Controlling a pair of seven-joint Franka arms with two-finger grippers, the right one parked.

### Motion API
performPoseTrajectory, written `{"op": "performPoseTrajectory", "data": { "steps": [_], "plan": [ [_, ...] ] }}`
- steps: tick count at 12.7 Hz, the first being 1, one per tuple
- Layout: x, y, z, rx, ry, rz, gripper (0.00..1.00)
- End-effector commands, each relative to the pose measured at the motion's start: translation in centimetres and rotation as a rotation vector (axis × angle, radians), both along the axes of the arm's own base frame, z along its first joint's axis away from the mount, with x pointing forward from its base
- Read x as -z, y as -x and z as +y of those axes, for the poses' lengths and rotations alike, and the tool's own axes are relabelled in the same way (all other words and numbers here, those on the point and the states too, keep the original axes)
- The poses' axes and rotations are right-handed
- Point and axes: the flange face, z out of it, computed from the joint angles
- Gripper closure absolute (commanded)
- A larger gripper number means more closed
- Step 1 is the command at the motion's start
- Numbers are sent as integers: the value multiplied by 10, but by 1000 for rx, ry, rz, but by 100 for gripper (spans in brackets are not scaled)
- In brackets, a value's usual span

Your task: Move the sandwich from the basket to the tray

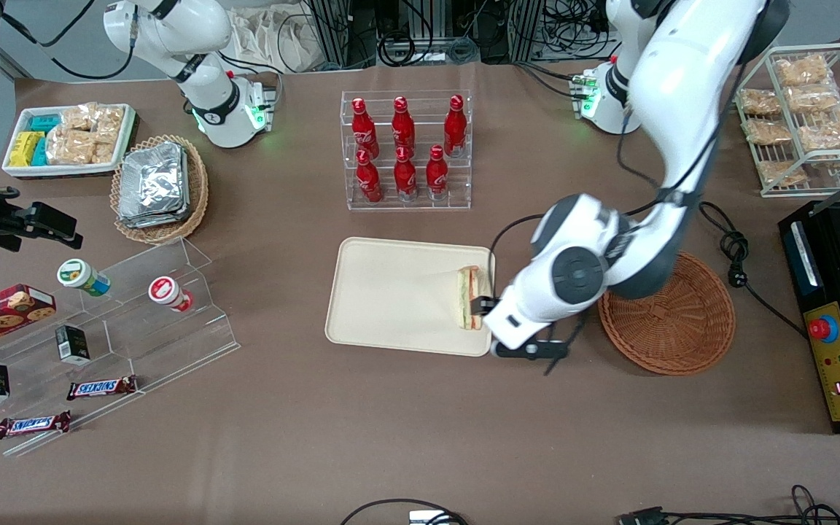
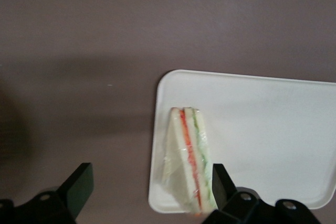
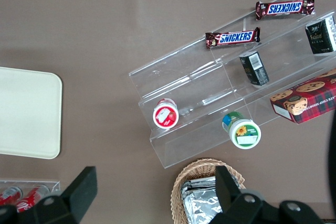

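On the tray (image 1: 391,292), at its edge nearest the basket (image 1: 671,321), lies the sandwich (image 1: 468,297), on its side w/ filling layers showing. Hand (image 2: 149,187) is moving well above, fingers (image 2: 79,184) spread wide, gripping nothing. Prob. just enough inside the rim to count as placed. Basket's empty.

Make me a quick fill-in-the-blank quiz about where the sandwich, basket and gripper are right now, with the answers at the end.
1. The sandwich lies on the cream ____.
2. The reddish-brown wicker basket holds ____ sandwiches.
3. The left gripper hangs over the tray's edge with its fingers ____.
4. The clear rack nearer the robot bases than the tray holds ____ red bottles.

Missing words: tray; no; open; six
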Motion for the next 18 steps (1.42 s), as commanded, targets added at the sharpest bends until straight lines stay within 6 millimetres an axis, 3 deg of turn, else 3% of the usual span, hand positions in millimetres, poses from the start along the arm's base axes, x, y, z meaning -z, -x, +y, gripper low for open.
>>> {"op": "performPoseTrajectory", "data": {
  "steps": [1, 5, 8, 10, 11, 18],
  "plan": [
    [-78, 9, 42, -22, -38, -43, 0],
    [-175, 24, 121, -108, -87, -79, 0],
    [-210, 27, 210, -7, -99, -78, 0],
    [-215, 28, 266, -10, -102, -45, 0],
    [-215, 29, 283, -6, -100, -29, 0],
    [-223, 51, 292, 8, -155, 44, 0]
  ]
}}
